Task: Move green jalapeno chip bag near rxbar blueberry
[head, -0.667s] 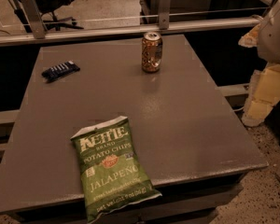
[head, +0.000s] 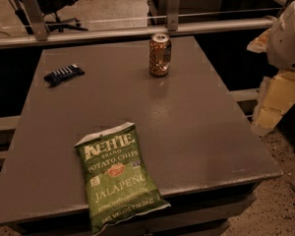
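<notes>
Grey table (head: 211, 132): dull flat top, everything sits on it
green jalapeno chip bag (head: 117, 176): lying flat, label up, near edge left of centre, bottom end poking over the edge
rxbar blueberry (head: 64, 74): flat near the far-left corner, well apart from the bag
drink can (head: 160, 54): upright by the far edge
gripper (head: 271, 104): off the table's right side, holding nothing; wide open
</notes>
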`<state>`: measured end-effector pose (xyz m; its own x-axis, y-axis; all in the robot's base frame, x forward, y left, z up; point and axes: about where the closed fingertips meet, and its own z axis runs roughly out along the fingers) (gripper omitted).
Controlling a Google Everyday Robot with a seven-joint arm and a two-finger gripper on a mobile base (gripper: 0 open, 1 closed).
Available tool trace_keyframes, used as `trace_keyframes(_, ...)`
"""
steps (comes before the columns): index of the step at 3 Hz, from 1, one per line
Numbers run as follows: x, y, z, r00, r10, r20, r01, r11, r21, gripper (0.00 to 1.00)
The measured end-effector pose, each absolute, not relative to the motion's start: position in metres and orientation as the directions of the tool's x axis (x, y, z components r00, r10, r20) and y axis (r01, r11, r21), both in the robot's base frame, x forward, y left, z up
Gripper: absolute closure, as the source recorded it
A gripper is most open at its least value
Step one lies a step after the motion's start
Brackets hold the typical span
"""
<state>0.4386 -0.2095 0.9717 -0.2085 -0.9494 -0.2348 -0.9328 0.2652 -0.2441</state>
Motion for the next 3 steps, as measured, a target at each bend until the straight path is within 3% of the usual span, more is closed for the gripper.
trace_keyframes(3, 0.435, -0.067, 0.857, -0.229, -0.84, -0.492, -0.969, 0.243, 0.037, 0.0)
